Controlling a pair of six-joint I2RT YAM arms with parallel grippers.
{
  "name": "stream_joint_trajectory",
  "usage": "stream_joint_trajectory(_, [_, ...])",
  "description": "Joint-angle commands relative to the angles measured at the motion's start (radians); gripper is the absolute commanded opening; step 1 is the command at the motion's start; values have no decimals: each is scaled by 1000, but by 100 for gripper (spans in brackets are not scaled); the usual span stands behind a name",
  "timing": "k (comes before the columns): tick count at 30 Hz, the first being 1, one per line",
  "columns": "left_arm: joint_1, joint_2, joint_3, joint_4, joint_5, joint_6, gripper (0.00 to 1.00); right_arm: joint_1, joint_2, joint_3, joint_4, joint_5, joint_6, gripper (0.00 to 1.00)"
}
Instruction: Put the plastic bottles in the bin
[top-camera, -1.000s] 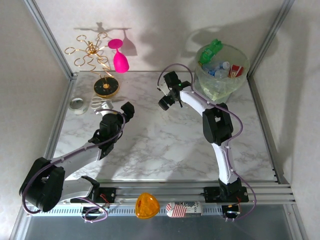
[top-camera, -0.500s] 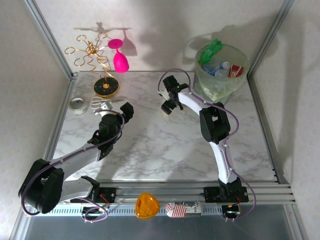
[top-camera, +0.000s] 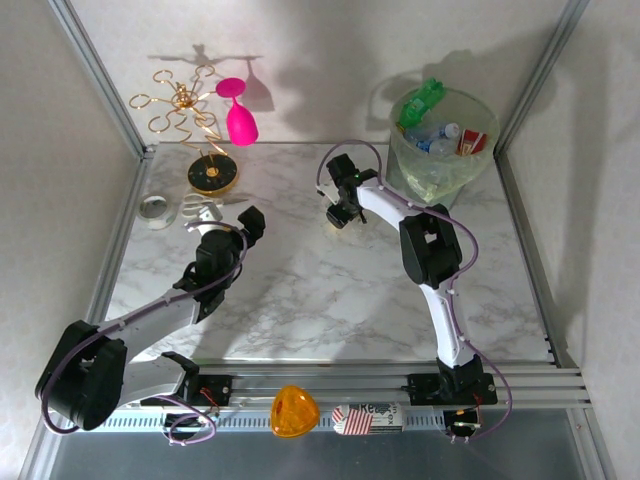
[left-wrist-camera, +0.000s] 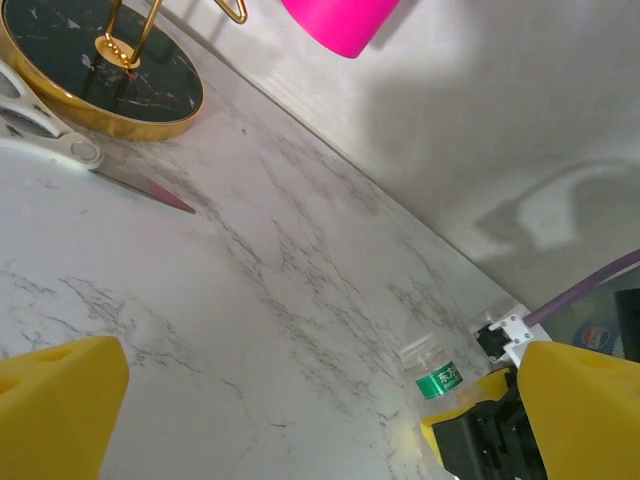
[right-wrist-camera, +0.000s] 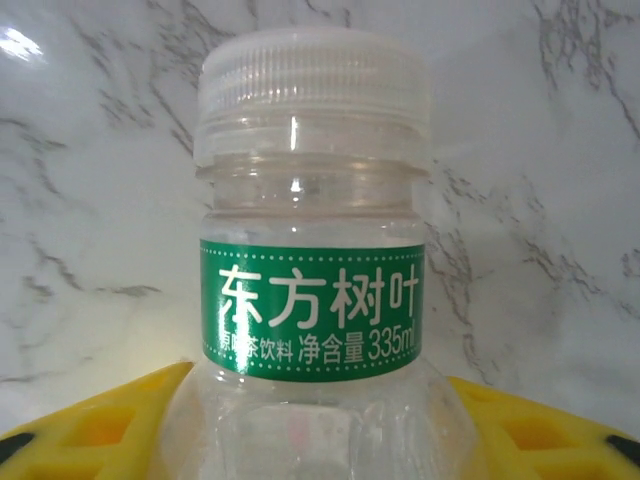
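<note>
A clear plastic bottle (right-wrist-camera: 310, 300) with a white cap and a green label lies between the yellow fingers (right-wrist-camera: 95, 425) of my right gripper (right-wrist-camera: 315, 425), which is shut on its body. From the left wrist this bottle (left-wrist-camera: 432, 370) sits low over the marble, left of the bin. My right gripper (top-camera: 339, 213) is at the table's middle back. The pale-green bin (top-camera: 430, 178) stands at the back right, holding a green bottle (top-camera: 421, 103), clear blue-labelled ones (top-camera: 436, 134) and a red-labelled one (top-camera: 471, 142). My left gripper (top-camera: 252, 221) (left-wrist-camera: 320, 410) hangs open and holds nothing.
A pink wine glass (top-camera: 238, 112) hangs on a gold wire rack (top-camera: 183, 103) with a black round base (top-camera: 212, 176) at the back left. Scissors (top-camera: 204, 209) and a roll of clear tape lie near it. An orange object (top-camera: 294, 411) sits on the front rail.
My right gripper has turned and shifted a little nearer and lower, and has closed on the bottle. The left arm has barely moved.
</note>
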Motion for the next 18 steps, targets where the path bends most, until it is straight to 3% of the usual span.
stream_joint_trajectory(1, [13,-22,-9,3,-23,12,100,7,-169,-29,63,-106,23,48])
stream_joint_trajectory(12, [19,-29,-25,32,-29,3,100,-44,-508,-12,285,-210,81,48])
stream_joint_trajectory(18, [21,-32,-49,54,-29,-6,100,-125,-574,41,382,-147,159,49])
